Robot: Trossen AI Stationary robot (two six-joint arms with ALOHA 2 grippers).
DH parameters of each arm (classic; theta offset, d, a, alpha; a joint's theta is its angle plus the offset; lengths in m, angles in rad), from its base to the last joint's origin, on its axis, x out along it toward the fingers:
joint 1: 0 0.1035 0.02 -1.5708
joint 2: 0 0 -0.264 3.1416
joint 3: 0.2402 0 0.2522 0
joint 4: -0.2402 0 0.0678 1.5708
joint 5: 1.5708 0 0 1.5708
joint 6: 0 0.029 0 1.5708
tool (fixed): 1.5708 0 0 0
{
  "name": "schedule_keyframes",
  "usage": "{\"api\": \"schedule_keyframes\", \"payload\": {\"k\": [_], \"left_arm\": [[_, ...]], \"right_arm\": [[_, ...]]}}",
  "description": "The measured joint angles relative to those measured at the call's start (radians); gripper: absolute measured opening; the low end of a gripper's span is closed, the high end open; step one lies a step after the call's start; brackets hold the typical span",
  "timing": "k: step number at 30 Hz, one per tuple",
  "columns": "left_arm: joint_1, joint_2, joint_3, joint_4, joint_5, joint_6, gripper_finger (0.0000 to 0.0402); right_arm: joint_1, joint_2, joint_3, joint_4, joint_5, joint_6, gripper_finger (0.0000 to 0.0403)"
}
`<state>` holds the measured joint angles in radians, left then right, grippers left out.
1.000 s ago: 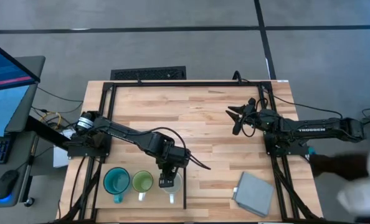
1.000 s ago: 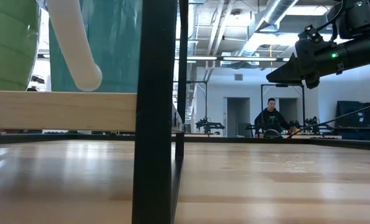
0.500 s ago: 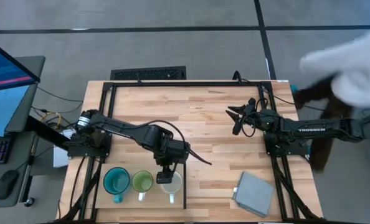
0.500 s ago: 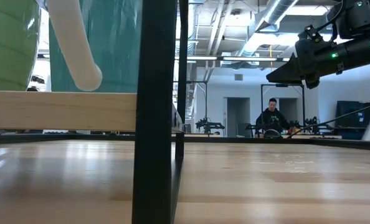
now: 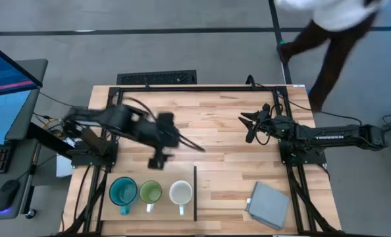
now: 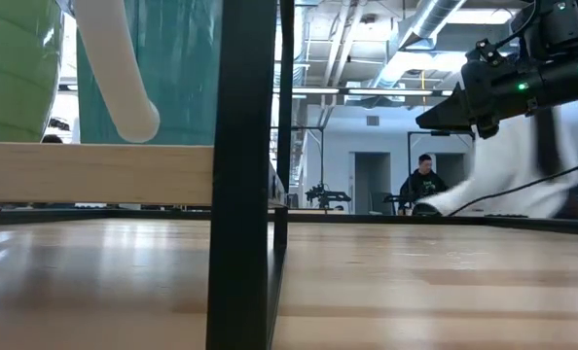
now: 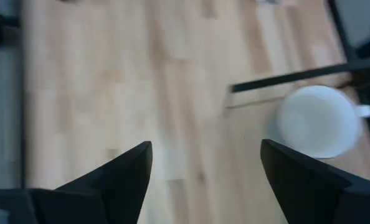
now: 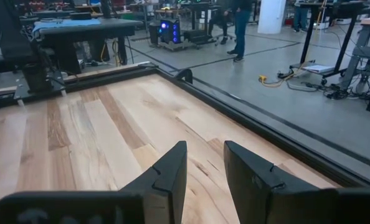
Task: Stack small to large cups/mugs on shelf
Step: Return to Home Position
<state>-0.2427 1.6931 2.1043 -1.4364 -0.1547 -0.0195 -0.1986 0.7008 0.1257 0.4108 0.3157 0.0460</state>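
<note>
Three mugs stand in a row on the pale shelf (image 5: 164,179) at the table's near edge: teal (image 5: 123,192), light green (image 5: 150,192) and white (image 5: 181,192), with the black strip (image 5: 195,194) just right of the white one. My left gripper (image 5: 157,158) hangs open above the bare tabletop, up and left of the white mug (image 7: 316,121), touching nothing. My right gripper (image 5: 248,126) waits open over the table's right half. In the low view the green mug (image 6: 17,68), teal mug (image 6: 172,68) and a white handle (image 6: 114,68) sit on the shelf board (image 6: 94,173).
A grey-blue pad (image 5: 269,204) lies at the near right corner. A black frame post (image 6: 245,175) stands close in the low view. A person (image 5: 334,26) walks past the table's far right corner. Bare wood lies across the table's middle.
My left gripper, which was down at the white mug, has come away from it and swung quickly up and back toward the table's far left. The white mug stays standing on the shelf beside the green one. A person has walked around the table's right side.
</note>
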Motion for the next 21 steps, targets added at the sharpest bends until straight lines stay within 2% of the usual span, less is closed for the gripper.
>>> {"api": "schedule_keyframes", "payload": {"k": [4,8,13,21], "left_arm": [[0.031,-0.130,-0.052,0.052,-0.098,0.014,0.0291],[0.043,-0.287,-0.191,0.227,-0.115,0.081,0.0291],[0.043,-0.490,-0.481,0.471,-0.124,0.150,0.0291],[0.045,-0.833,-0.985,0.796,-0.218,0.185,0.0291]], "right_arm": [[0.000,0.000,0.000,0.000,0.000,-0.001,0.0129],[0.000,0.000,0.000,0.001,0.000,-0.001,0.0129],[0.000,0.000,0.000,0.001,0.000,-0.001,0.0129],[0.000,0.000,0.000,0.000,0.029,-0.001,0.0129]]}}
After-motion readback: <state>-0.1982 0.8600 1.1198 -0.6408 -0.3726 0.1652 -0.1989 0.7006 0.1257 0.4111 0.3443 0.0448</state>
